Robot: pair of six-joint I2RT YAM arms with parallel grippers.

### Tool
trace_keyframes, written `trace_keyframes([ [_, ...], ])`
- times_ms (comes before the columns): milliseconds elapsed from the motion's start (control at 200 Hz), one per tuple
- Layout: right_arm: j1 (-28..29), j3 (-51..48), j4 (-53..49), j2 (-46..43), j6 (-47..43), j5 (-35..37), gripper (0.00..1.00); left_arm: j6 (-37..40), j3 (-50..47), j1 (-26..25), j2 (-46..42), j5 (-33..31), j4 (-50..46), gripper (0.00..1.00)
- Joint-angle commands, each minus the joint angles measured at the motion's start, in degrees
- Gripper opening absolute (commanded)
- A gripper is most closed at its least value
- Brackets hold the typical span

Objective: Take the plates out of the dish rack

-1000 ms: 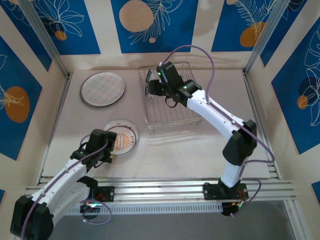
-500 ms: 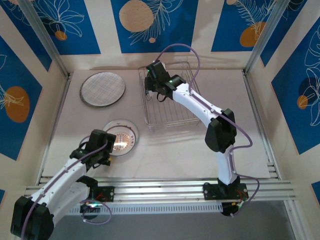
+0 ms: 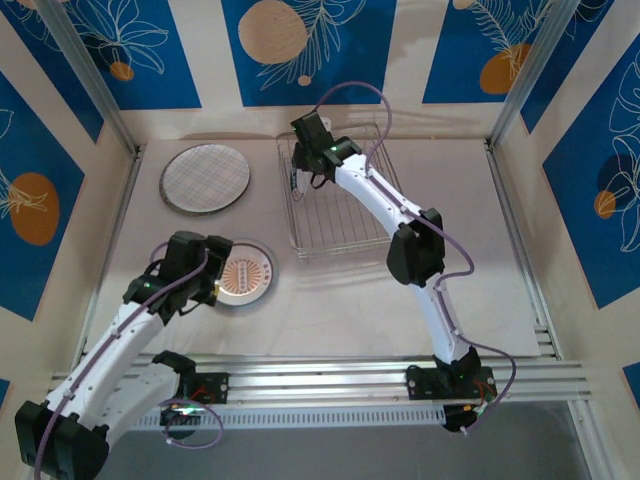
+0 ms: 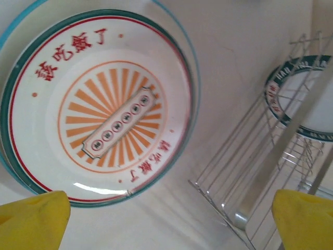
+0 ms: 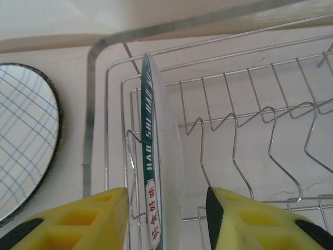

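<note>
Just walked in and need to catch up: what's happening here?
The right gripper straddles the green-rimmed plate standing in the rack, fingers either side, not clamped. The left gripper hangs open over the sunburst plate lying flat on the table. A checked plate lies left of the rack.

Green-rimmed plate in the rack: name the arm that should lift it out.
Right. The right fingers straddle that upright plate in the dish rack; the left fingers hang open above the sunburst plate lying flat on the table.
</note>
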Motion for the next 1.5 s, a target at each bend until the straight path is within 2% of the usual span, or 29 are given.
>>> trace_keyframes([
  [0,0.02,3.38,-1.62,2.22,0.63,-0.68,0.42,2.86,1.91,0.69,-1.83,0.87,-6.52,0.99],
  [240,-0.64,7.19,-2.76,5.98,0.98,-1.46,0.33,2.9,2.36,0.65,-3.85,1.17,-8.25,0.99],
  [400,-0.64,8.05,-1.84,7.52,-0.2,-1.26,0.19,5.15,4.8,0.69,-3.55,2.02,-8.66,0.99],
  [635,0.61,12.48,-2.88,7.05,-3.38,6.87,0.0,11.69,9.18,0.69,-2.56,4.49,-10.22,0.99],
  [980,0.92,14.15,-6.09,0.74,-3.61,15.49,0.0,17.73,12.12,0.55,1.08,10.65,-2.67,0.99],
  [1140,1.03,10.73,-6.29,-6.04,-5.22,16.72,0.0,20.63,14.05,0.55,3.66,14.37,2.85,0.99],
  [1350,0.67,1.74,-4.83,-18.23,-6.86,13.04,0.0,21.54,16.03,0.43,6.92,18.74,10.21,0.98],
  [1491,-1.19,-6.24,-4.71,-27.69,-4.79,2.91,0.0,20.62,16.79,-0.31,9.63,22.06,18.81,0.96],
])
